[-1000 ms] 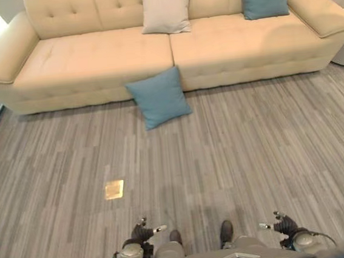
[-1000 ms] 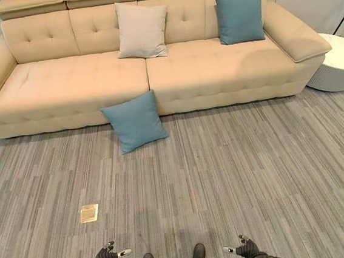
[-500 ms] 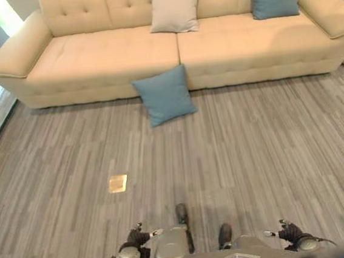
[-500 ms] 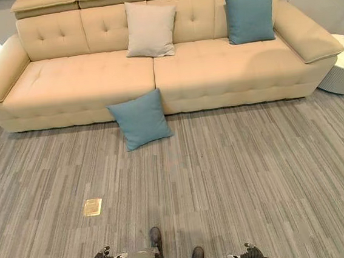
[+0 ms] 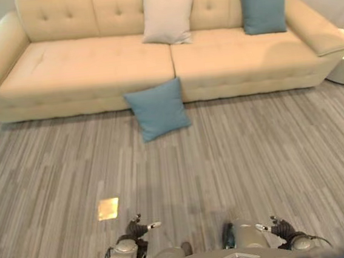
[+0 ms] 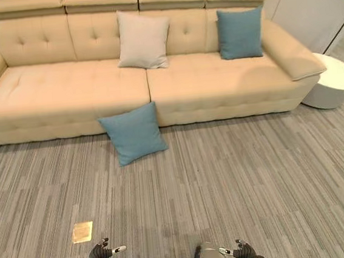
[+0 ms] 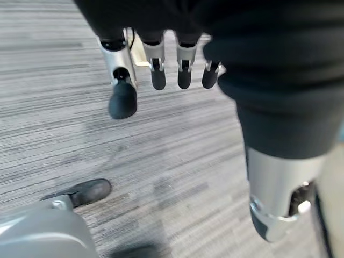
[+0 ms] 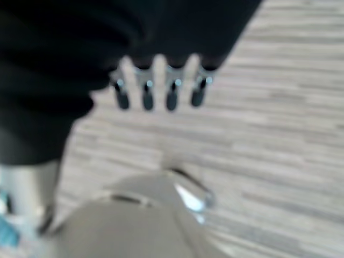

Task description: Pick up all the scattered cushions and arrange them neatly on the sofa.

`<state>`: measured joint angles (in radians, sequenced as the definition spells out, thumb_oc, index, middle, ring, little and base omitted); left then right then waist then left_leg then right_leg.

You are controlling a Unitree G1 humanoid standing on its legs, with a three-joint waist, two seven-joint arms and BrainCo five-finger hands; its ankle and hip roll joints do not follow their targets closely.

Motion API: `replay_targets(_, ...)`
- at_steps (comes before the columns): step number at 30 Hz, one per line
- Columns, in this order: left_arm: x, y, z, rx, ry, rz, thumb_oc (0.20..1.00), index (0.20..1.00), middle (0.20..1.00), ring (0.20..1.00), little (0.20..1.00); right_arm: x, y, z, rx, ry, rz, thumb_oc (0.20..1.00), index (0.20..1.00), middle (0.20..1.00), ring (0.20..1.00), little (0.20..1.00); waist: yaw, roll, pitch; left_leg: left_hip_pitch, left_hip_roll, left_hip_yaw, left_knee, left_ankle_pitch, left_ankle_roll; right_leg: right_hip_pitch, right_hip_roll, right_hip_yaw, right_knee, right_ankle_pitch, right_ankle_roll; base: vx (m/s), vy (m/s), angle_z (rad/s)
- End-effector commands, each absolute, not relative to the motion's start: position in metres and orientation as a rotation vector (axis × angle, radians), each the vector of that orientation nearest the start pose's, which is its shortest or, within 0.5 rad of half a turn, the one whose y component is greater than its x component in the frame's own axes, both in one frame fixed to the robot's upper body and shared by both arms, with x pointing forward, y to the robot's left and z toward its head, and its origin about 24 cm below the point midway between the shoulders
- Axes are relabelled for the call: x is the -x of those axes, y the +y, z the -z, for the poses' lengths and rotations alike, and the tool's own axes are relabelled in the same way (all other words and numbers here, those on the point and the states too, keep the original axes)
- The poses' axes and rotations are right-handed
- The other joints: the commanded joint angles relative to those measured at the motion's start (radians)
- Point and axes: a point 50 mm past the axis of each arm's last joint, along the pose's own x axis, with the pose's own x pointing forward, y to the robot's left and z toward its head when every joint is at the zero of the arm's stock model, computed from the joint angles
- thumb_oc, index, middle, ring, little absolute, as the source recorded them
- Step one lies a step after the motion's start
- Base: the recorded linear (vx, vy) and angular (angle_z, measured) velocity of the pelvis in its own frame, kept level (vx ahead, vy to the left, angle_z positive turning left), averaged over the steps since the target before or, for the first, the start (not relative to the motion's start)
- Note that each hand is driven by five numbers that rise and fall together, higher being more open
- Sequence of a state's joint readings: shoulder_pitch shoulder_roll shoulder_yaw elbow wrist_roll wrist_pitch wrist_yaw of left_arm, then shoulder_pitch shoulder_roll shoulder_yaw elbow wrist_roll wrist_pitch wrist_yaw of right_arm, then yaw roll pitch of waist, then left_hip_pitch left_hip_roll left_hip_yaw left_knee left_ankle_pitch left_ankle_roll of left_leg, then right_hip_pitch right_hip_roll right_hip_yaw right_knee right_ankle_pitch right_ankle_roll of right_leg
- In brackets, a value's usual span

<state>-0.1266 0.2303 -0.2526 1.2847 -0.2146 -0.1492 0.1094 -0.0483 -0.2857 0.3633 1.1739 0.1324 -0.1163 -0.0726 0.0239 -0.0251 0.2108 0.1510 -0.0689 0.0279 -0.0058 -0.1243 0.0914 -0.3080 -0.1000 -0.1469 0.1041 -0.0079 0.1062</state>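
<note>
Blue cushion [image 5: 157, 109] on the grey floor [image 5: 271, 150], leaning against the front of the beige sofa [image 5: 81, 67], well ahead of both hands and slightly toward the left side. Left hand [image 7: 156, 70] likely nearer; right hand [image 8: 158, 88] equally low, both with straight, empty fingers. Already on the seat: 1 cream cushion [image 5: 166, 15], 1 blue one [image 5: 263, 8].

Each arm is finished in silver-grey. The left hand [image 7: 161, 64] and the right hand [image 8: 158, 88] are fitted with silver fingers [image 7: 157, 67] ending in dark tips; a rounded silver tip is carried on the thumb [image 7: 121, 97]. The back of each hand and the wrist are enclosed by a dark cover.
</note>
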Motion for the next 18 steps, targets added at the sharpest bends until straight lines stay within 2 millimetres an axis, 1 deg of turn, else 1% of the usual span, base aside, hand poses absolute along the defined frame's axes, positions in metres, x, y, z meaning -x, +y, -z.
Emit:
replay_targets(1,-0.138,0.224,0.148,-0.255,0.985,-0.117,1.000,1.000,1.000,1.000,1.000,-0.139,-0.242,0.141,0.437,0.996,-0.015,1.000,1.000,1.000,1.000,1.000,0.001,-0.022,0.019,0.006,0.005,-0.063,0.026,-0.077,-0.039,0.115,-0.010,-0.004,-0.050,0.038,0.035,0.29,-0.133,0.79)
replay_targets(3,-0.129,0.224,0.151,-0.251,1.016,-0.125,1.000,1.000,1.000,1.000,1.000,-0.135,-0.242,0.143,0.434,1.009,-0.019,1.000,1.000,1.000,1.000,1.000,0.006,-0.035,0.005,0.021,0.009,-0.074,0.053,-0.105,-0.052,0.149,-0.013,-0.012,-0.054,0.054,0.015,0.31,-0.191,0.58)
replay_targets(4,-0.124,0.224,0.153,-0.248,1.034,-0.127,1.000,1.000,1.000,1.000,1.000,-0.131,-0.243,0.144,0.428,1.018,-0.012,1.000,1.000,1.000,1.000,1.000,0.004,-0.034,-0.010,0.023,0.023,-0.083,0.081,-0.115,-0.072,0.165,-0.009,-0.024,-0.055,0.048,0.007,0.31,-0.215,0.62)
replay_targets(5,-0.121,0.223,0.154,-0.246,1.043,-0.122,1.000,1.000,1.000,1.000,1.000,-0.128,-0.244,0.145,0.419,1.028,-0.007,1.000,1.000,1.000,1.000,1.000,0.005,-0.033,-0.016,0.016,0.037,-0.075,0.112,-0.106,-0.091,0.184,-0.004,-0.035,-0.062,0.038,-0.001,0.22,-0.159,0.71)
replay_targets(6,-0.121,0.223,0.154,-0.246,1.043,-0.121,1.000,1.000,1.000,1.000,1.000,-0.128,-0.244,0.145,0.419,1.028,-0.007,1.000,1.000,1.000,1.000,1.000,0.004,-0.032,-0.016,0.015,0.038,-0.076,0.113,-0.107,-0.091,0.185,-0.004,-0.037,-0.063,0.038,-0.001,0.16,-0.203,0.65)
replay_targets(7,-0.122,0.221,0.154,-0.251,1.040,-0.107,1.000,1.000,1.000,1.000,1.000,-0.126,-0.244,0.145,0.404,1.024,0.009,1.000,1.000,1.000,1.000,1.000,0.002,-0.038,-0.001,-0.084,0.079,-0.021,0.334,-0.026,-0.140,0.248,0.003,-0.055,-0.087,0.020,-0.031,0.11,-0.217,0.65)
replay_targets(8,-0.125,0.220,0.154,-0.249,1.031,-0.102,1.000,1.000,1.000,1.000,1.000,-0.127,-0.245,0.145,0.398,1.020,0.019,1.000,1.000,1.000,1.000,1.000,0.001,-0.050,0.009,-0.145,0.094,0.000,0.440,0.016,-0.143,0.267,-0.002,-0.067,-0.096,0.011,-0.047,0.14,-0.321,0.50)
replay_targets(9,-0.129,0.218,0.153,-0.243,1.019,-0.102,1.000,1.000,1.000,1.000,1.000,-0.128,-0.246,0.144,0.391,1.017,0.033,1.000,1.000,1.000,1.000,1.000,0.010,-0.055,0.029,-0.196,0.117,0.030,0.545,0.034,-0.143,0.300,0.010,-0.077,-0.110,-0.003,-0.067,0.08,-0.260,0.41)
replay_targets(10,-0.132,0.220,0.151,-0.241,1.010,-0.109,1.000,1.000,1.000,1.000,1.000,-0.127,-0.247,0.145,0.382,1.023,0.043,1.000,1.000,1.000,1.000,1.000,0.015,-0.070,0.036,-0.240,0.129,0.062,0.595,0.043,-0.138,0.321,0.007,-0.089,-0.118,-0.020,-0.081,0.16,-0.261,0.36)
replay_targets(11,-0.136,0.219,0.150,-0.229,0.994,-0.113,1.000,1.000,1.000,1.000,1.000,-0.124,-0.248,0.145,0.373,1.033,0.060,1.000,1.000,1.000,1.000,1.000,0.025,-0.074,0.043,-0.308,0.145,0.101,0.585,0.036,-0.129,0.359,0.011,-0.106,-0.133,-0.042,-0.088,0.14,-0.155,0.22)
replay_targets(12,-0.136,0.219,0.150,-0.229,0.994,-0.113,1.000,1.000,1.000,1.000,1.000,-0.124,-0.248,0.145,0.373,1.033,0.060,1.000,1.000,1.000,1.000,1.000,0.025,-0.072,0.043,-0.309,0.147,0.100,0.589,0.033,-0.129,0.360,0.013,-0.107,-0.134,-0.042,-0.088,0.17,-0.085,0.23)
replay_targets(13,-0.136,0.219,0.150,-0.234,0.995,-0.110,1.000,1.000,1.000,1.000,1.000,-0.123,-0.249,0.145,0.369,1.030,0.067,1.000,1.000,1.000,1.000,1.000,0.029,-0.074,0.044,-0.330,0.142,0.109,0.550,0.025,-0.127,0.375,0.016,-0.111,-0.141,-0.050,-0.088,0.17,-0.032,0.21)
replay_targets(14,-0.136,0.219,0.150,-0.239,0.995,-0.106,1.000,1.000,1.000,1.000,1.000,-0.123,-0.250,0.145,0.368,1.027,0.071,1.000,1.000,1.000,1.000,1.000,0.033,-0.072,0.046,-0.339,0.134,0.119,0.469,0.014,-0.121,0.397,0.026,-0.113,-0.153,-0.062,-0.083,0.25,-0.023,0.22)
replay_targets(15,-0.135,0.218,0.150,-0.240,0.997,-0.104,1.000,1.000,1.000,1.000,1.000,-0.123,-0.250,0.145,0.368,1.029,0.072,1.000,1.000,1.000,1.000,1.000,0.036,-0.069,0.043,-0.340,0.127,0.127,0.393,0.016,-0.119,0.405,0.032,-0.117,-0.156,-0.071,-0.079,0.27,0.011,0.15)
replay_targets(16,-0.134,0.219,0.150,-0.242,1.000,-0.103,1.000,1.000,1.000,1.000,1.000,-0.122,-0.251,0.145,0.374,1.031,0.074,1.000,1.000,1.000,1.000,1.000,0.039,-0.062,0.039,-0.342,0.118,0.127,0.292,0.043,-0.119,0.418,0.043,-0.119,-0.161,-0.082,-0.075,0.28,0.039,0.08)
replay_targets(17,-0.134,0.219,0.150,-0.244,0.999,-0.102,1.000,1.000,1.000,1.000,1.000,-0.121,-0.251,0.145,0.373,1.031,0.075,1.000,1.000,1.000,1.000,1.000,0.041,-0.052,0.031,-0.352,0.112,0.129,0.196,0.100,-0.126,0.435,0.058,-0.119,-0.170,-0.094,-0.072,0.28,0.047,0.07)
replay_targets(18,-0.136,0.219,0.150,-0.245,0.993,-0.101,1.000,1.000,1.000,1.000,1.000,-0.122,-0.251,0.145,0.370,1.027,0.079,1.000,1.000,1.000,1.000,1.000,0.045,-0.046,0.028,-0.363,0.114,0.133,0.151,0.120,-0.133,0.449,0.068,-0.117,-0.172,-0.109,-0.072,0.29,0.050,0.12)
